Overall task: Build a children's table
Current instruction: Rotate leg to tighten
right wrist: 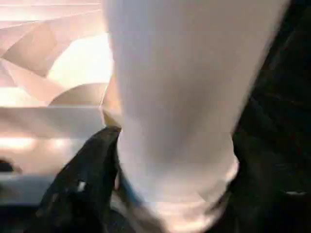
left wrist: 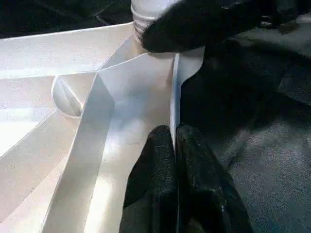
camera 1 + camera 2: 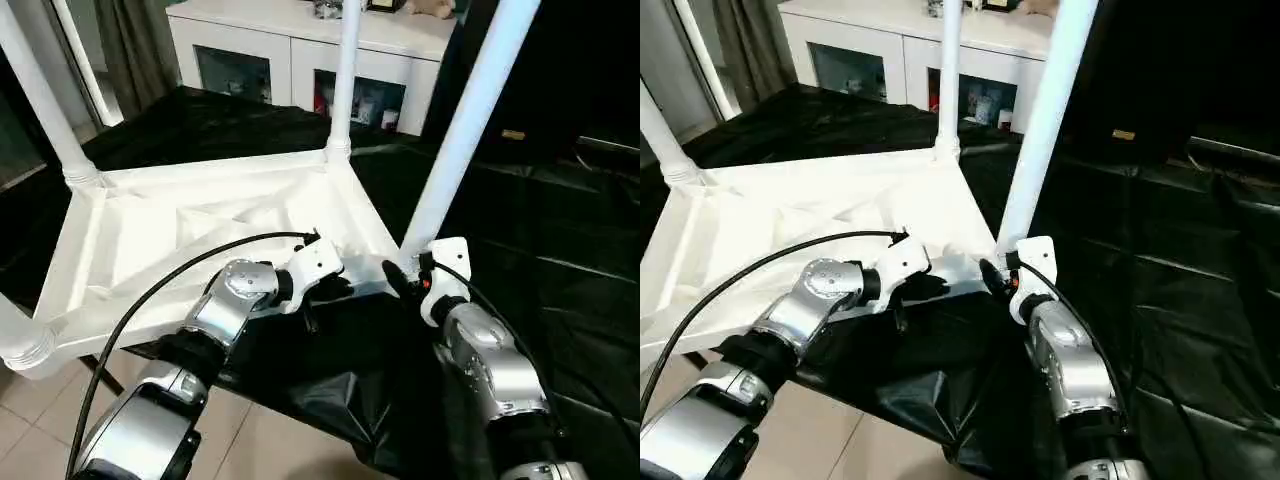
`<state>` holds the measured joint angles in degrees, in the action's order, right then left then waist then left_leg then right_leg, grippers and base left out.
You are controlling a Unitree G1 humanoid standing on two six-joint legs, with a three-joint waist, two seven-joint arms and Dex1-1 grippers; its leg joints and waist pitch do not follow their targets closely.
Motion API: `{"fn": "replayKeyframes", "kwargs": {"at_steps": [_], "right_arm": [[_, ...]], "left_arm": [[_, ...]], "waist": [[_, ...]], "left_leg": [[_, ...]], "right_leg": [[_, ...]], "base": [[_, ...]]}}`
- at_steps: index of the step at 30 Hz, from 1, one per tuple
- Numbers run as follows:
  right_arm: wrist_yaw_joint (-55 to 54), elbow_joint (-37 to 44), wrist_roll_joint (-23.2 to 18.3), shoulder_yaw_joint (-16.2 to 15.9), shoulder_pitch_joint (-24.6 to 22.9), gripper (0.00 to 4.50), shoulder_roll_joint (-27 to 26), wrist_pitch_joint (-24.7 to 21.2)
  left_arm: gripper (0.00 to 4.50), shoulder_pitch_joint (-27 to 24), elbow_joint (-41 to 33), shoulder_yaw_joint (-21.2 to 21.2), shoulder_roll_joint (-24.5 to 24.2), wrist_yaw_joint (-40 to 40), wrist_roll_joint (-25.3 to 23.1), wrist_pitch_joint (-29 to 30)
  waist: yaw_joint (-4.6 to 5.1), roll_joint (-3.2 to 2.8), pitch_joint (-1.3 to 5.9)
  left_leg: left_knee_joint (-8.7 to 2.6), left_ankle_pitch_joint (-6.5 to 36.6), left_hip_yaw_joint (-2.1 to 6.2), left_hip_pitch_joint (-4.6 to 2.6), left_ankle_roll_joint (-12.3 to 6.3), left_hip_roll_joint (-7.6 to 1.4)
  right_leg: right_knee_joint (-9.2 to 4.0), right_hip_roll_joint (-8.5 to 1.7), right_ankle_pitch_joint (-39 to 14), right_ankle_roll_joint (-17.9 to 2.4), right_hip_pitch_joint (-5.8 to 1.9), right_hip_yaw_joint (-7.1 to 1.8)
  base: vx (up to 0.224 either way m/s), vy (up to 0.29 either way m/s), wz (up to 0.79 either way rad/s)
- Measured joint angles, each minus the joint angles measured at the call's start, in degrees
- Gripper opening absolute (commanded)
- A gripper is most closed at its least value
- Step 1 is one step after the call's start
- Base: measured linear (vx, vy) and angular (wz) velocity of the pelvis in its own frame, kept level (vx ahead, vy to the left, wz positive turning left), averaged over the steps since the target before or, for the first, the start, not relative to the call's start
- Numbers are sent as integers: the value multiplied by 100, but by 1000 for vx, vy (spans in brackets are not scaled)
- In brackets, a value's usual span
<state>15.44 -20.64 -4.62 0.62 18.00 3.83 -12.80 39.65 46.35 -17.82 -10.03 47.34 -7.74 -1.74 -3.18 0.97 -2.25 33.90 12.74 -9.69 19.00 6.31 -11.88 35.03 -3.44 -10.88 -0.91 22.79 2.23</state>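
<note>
the white table top lies upside down on a desk draped in black sheeting, its near edge along the desk's front edge, legs standing in its corner sockets. the left gripper has its jaws pinched shut on the top's thin near rim. the right gripper has its jaws partly open around the near-right leg, just above its socket.

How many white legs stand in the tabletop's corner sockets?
4: far left corner leg, far right corner leg, near right corner leg at the right gripper, near left corner leg.
</note>
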Motion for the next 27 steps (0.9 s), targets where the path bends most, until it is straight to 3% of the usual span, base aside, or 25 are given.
{"fn": "replayKeyframes", "kwargs": {"at_steps": [1,4,14,22,27], "right_arm": [[16,3,0,-5,-10,381,-10,16],[348,24,8,-183,-16,393,159,60],[2401,471,-281,-479,-23,393,1406,-80],[3260,684,-454,-700,-26,393,1790,-82],[3740,727,-436,-1005,-72,393,2013,-65]], "left_arm": [[0,17,9,6,-11,-75,-7,-20],[0,-2,6,1,-132,-131,-52,-256],[0,-257,-374,60,-706,955,193,-618],[0,-533,-852,-14,-1085,2063,573,-605],[0,-644,-1081,-64,-1222,2499,702,-517]], "waist": [[31,0,0],[137,-3,-5],[120,-26,-19],[69,-25,-20],[8,-14,-25]], "left_leg": [[0,0,1,0,0,0],[-3,0,9,6,0,-1],[-22,-3,-2,16,-5,-2],[-24,3,-6,18,-15,-3],[-23,3,-8,17,-14,-4]], "right_leg": [[-1,0,2,3,3,-1],[-3,2,10,5,17,0],[-7,8,-7,5,34,4],[-6,7,-24,-8,35,6],[-4,6,-24,-8,34,7]], "base": [[0,0,0],[0,0,0],[0,0,0],[0,0,0],[0,0,0]]}}
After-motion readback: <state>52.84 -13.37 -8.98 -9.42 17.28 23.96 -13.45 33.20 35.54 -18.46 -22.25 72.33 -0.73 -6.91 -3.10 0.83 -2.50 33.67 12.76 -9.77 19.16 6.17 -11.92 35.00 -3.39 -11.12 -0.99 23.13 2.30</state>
